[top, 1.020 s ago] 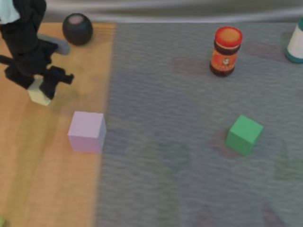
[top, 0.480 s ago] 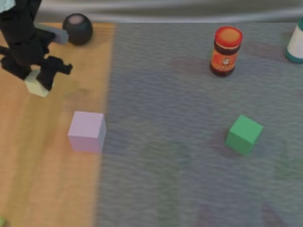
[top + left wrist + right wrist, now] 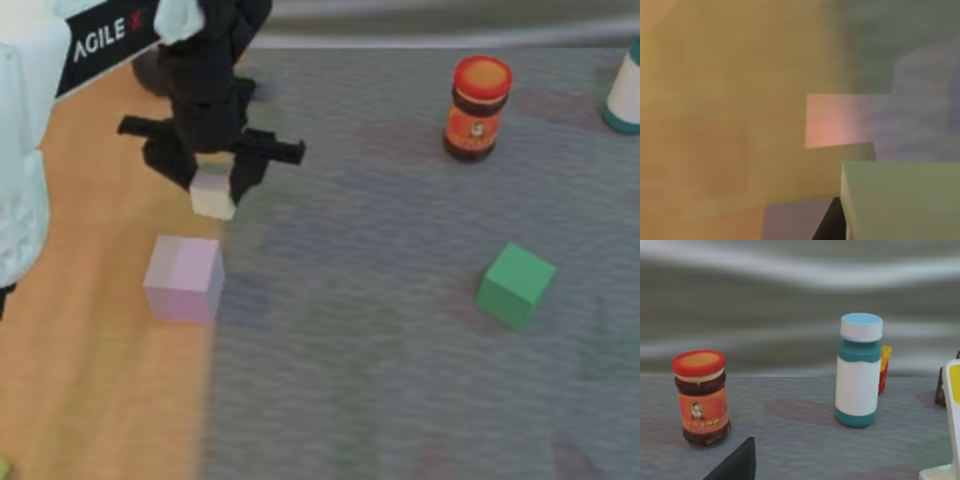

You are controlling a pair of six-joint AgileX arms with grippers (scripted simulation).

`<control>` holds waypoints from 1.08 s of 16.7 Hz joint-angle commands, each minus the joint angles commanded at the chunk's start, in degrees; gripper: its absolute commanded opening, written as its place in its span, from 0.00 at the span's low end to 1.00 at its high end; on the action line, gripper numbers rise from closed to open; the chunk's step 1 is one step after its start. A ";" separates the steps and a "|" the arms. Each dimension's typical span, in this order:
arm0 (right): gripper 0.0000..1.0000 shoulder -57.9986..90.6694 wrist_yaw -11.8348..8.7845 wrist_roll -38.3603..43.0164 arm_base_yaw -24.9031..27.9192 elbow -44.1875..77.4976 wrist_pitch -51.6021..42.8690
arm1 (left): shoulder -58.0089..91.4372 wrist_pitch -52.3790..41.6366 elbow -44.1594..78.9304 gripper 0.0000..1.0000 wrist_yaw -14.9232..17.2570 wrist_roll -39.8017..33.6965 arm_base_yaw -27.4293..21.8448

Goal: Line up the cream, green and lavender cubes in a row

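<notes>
My left gripper hangs over the seam between the wood and the grey mat, shut on the small cream cube. The left wrist view shows that cream cube close up, with one dark finger beside it. Just in front of the gripper, the larger lavender cube rests on the wood, and the left wrist view shows this lavender cube beyond the cream one. Far off on the right of the mat lies the green cube. My right arm is outside the top view; only one dark finger shows, with nothing against it.
A jar with a red lid stands at the back of the mat, and a white bottle with teal bands at the back right edge. The dark ball is mostly hidden behind my left arm. The wood surface covers the left side.
My left gripper has carried the cream cube from the far left to the right, up to the mat's edge behind the lavender cube. The arm now covers most of the ball.
</notes>
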 joint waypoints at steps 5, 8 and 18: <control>1.00 0.00 0.00 0.00 0.00 0.00 0.00 | 1.86 -3.33 3.96 0.00 -0.50 -26.02 -16.36; 1.00 0.00 0.00 0.00 0.00 0.00 0.00 | 2.04 -4.56 5.81 0.00 -0.88 -38.51 -24.93; 1.00 0.00 0.00 0.00 0.00 0.00 0.00 | 1.52 -4.80 6.76 0.00 -1.38 -47.15 -31.93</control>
